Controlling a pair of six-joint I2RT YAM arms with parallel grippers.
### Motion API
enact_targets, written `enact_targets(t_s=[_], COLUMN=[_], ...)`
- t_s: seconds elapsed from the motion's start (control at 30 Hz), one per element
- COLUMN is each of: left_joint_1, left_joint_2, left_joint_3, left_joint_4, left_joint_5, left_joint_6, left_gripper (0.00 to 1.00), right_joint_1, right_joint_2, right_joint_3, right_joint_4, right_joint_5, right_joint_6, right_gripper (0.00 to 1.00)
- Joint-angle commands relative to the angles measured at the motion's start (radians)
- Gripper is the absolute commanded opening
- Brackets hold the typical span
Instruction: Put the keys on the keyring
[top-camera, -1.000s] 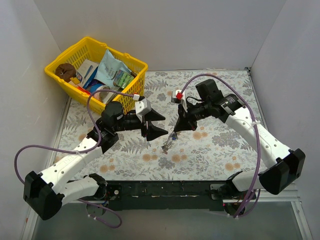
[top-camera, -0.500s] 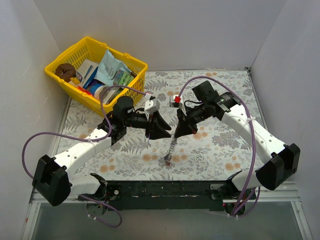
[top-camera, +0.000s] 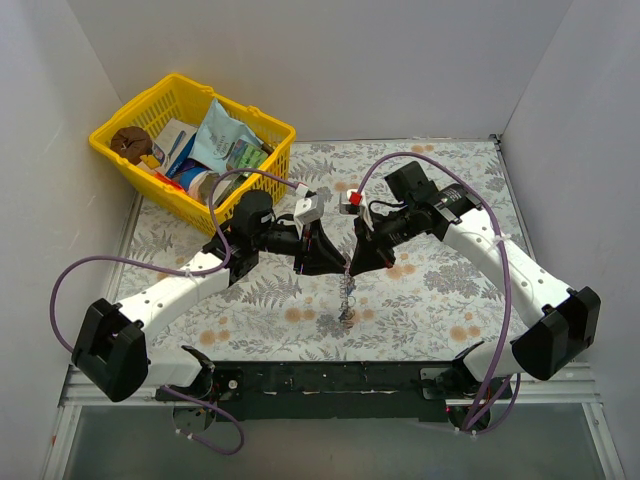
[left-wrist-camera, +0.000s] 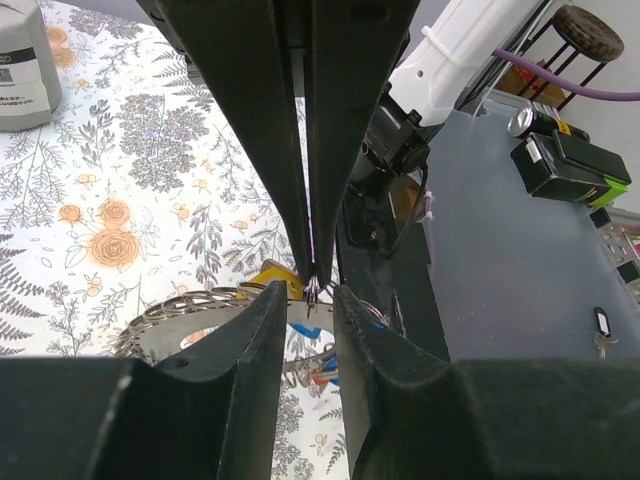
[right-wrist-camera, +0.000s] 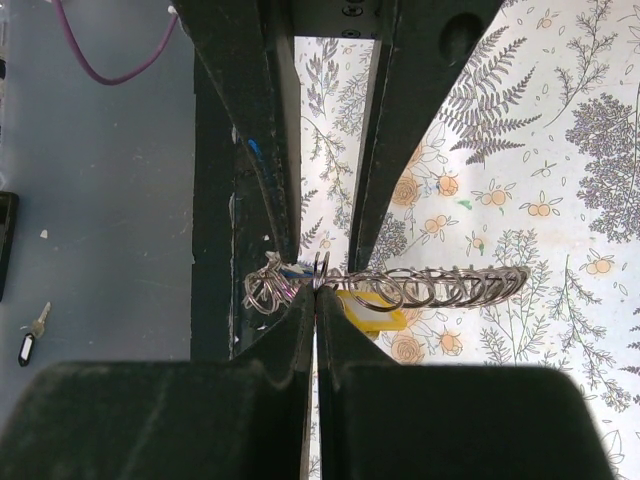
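A floral table (top-camera: 450, 300) is filling the top view, with a yellow basket (top-camera: 240, 104) sitting upper left. At centre, the right gripper (top-camera: 354, 266) is clenching the keyring (right-wrist-camera: 440, 288), which is trailing toward lower centre. The left gripper (left-wrist-camera: 311, 300) is showing a slit between its fingers; whether it is grasping anything is unclear. Keys (top-camera: 346, 318) are bunching at the keyring's lower end, too small to tell apart.

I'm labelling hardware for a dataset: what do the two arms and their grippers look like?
Both the left arm and right arm have white shells with black joints, and a loose purple cable loops along each. The left gripper and right gripper are black, with long tapered, wedge-shaped fingers.
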Motion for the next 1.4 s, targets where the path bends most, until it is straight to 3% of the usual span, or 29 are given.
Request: enact_targets(t_s=[0.0,0.3,0.6,0.83,0.9,0.93,1.03,1.37], left_joint_1=[0.001,-0.002,-0.004,-0.002,-0.002,-0.002,-0.002,0.001], left_joint_2=[0.002,0.014,0.015,-0.044,-0.067,-0.08,-0.116,-0.185], left_joint_3=[0.039,0.034,0.031,-0.004,-0.047,-0.061,-0.112,-0.217], left_joint_4=[0.016,0.016,0.014,0.076,0.161,0.19,0.304,0.557], left_joint_5=[0.014,-0.005,-0.026,-0.109,-0.164,-0.179,-0.238,-0.331], left_joint_6=[-0.008,0.0,0.012,-0.007,-0.043,-0.06,-0.129,-0.233], left_gripper=[0.25,0.26,0.01,0.0,0.0,0.0,0.0,0.0], right_joint_1=[0.004,0.004,0.004,0.004,0.004,0.004,0.002,-0.045], right_joint_2=[-0.009,-0.02,-0.026,-0.064,-0.082,-0.107,-0.16,-0.259], right_joint_3=[0.041,0.04,0.034,-0.003,-0.038,-0.052,-0.103,-0.181], right_joint_4=[0.028,0.051,0.064,0.142,0.202,0.225,0.312,0.456], right_joint_5=[-0.047,-0.045,-0.047,-0.037,-0.03,-0.024,-0.011,-0.013], right_joint_6=[-0.003,0.01,0.023,0.073,0.098,0.133,0.18,0.253], right_gripper=[0.01,0.01,0.01,0.01,0.09,0.18,0.33,0.48])
